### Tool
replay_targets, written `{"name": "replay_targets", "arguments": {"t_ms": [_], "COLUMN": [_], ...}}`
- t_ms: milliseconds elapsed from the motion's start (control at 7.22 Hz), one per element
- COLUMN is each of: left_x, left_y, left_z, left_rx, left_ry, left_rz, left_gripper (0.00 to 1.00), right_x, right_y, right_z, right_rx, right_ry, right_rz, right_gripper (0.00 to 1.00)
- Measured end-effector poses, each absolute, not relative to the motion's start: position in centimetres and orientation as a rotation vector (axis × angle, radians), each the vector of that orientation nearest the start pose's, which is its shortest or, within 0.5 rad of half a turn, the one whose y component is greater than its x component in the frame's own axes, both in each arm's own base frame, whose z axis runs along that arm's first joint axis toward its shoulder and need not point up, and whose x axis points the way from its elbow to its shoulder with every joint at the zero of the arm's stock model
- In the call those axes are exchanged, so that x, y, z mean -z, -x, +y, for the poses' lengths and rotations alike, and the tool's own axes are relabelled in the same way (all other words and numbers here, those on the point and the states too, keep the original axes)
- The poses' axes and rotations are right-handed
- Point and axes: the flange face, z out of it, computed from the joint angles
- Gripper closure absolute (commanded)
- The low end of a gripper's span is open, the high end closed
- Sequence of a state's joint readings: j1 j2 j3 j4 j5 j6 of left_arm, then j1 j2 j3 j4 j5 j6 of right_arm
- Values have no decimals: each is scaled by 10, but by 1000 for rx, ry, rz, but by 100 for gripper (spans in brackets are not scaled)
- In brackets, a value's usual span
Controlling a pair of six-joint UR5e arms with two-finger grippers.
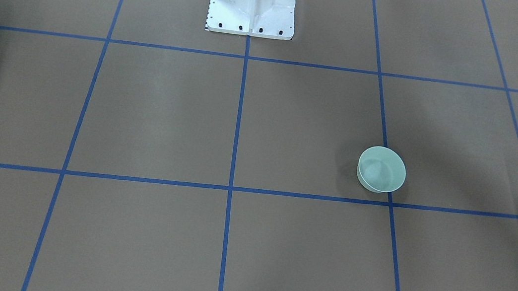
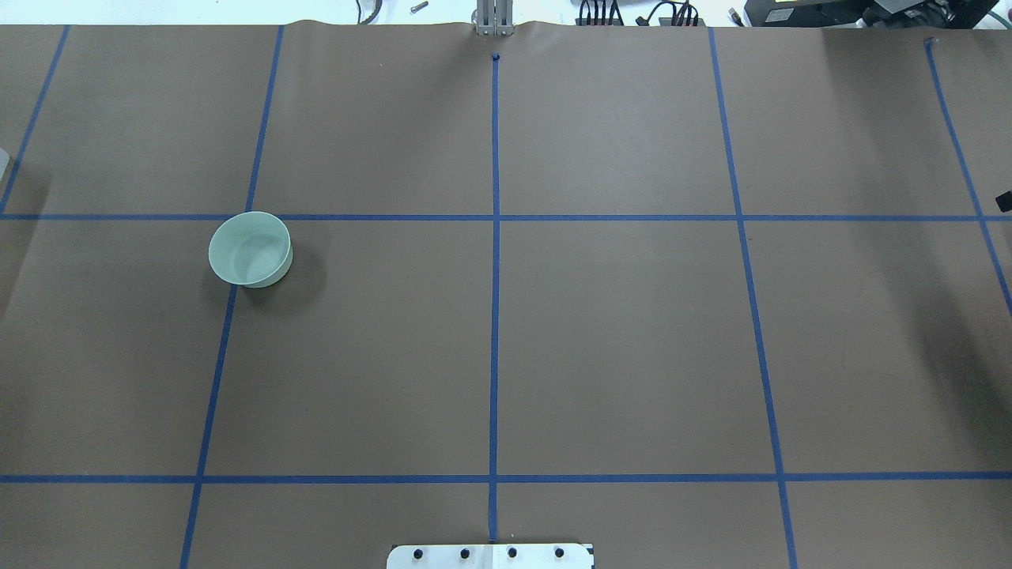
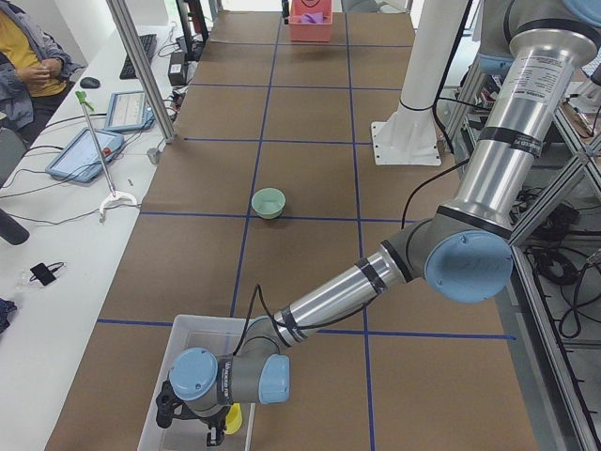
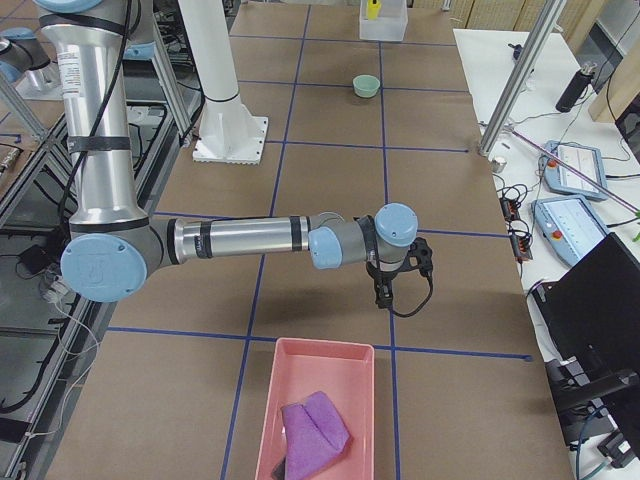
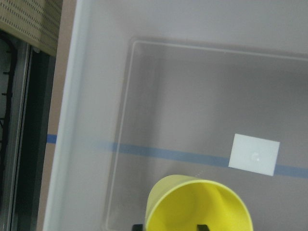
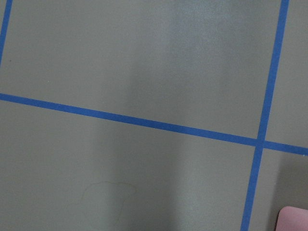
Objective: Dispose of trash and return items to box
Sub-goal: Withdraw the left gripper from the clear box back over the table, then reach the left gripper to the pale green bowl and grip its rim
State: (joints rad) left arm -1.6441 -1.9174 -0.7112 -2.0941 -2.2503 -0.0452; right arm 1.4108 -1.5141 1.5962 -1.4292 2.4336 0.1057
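My left gripper (image 5: 169, 226) grips the yellow plastic cup (image 5: 199, 204) by its wall over the clear plastic box (image 5: 91, 120), so I judge releasing it comes next, then fetching the pale green bowl (image 2: 250, 248) out on the table; whether my right gripper (image 4: 385, 293) is open I cannot tell.

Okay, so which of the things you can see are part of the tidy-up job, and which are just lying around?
Part of the job: yellow cup, clear box under it, green bowl, pink bin, purple cloth in it.
Just lying about: tablets, mouse, hooked stick, black clip.
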Motion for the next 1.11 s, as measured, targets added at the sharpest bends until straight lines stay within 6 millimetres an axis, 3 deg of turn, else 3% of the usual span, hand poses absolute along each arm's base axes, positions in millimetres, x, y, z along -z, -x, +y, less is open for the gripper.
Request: {"name": "replay_targets", "arguments": {"t_ms": [277, 415, 554, 692, 831, 969, 1108], "left_x": [-722, -669, -619, -565, -514, -473, -449], "left_y": [123, 125, 113, 66, -5, -77, -142], "left_z": [-622, -631, -637, -639, -628, -608, -583], "left_rx": [117, 128, 173, 237, 260, 242, 200], "left_ry": [-32, -49, -66, -56, -29, -7, 3], "left_rz": [681, 681, 702, 755, 805, 825, 816], "left_gripper": [32, 29, 28, 28, 28, 28, 29], "right_x": [-593, -591, -590, -589, -586, -579, -568], "right_y": [30, 34, 38, 41, 48, 58, 66], "right_z": [-529, -529, -529, -528, -528, -530, -531], "right_rx": [136, 124, 118, 118, 117, 108, 90], "right_ry": [-103, -108, -109, -110, -112, -118, -132], "right_rz": [-886, -890, -894, -897, -899, -900, -907], "right_gripper": [0, 0, 0, 0, 0, 0, 0]}}
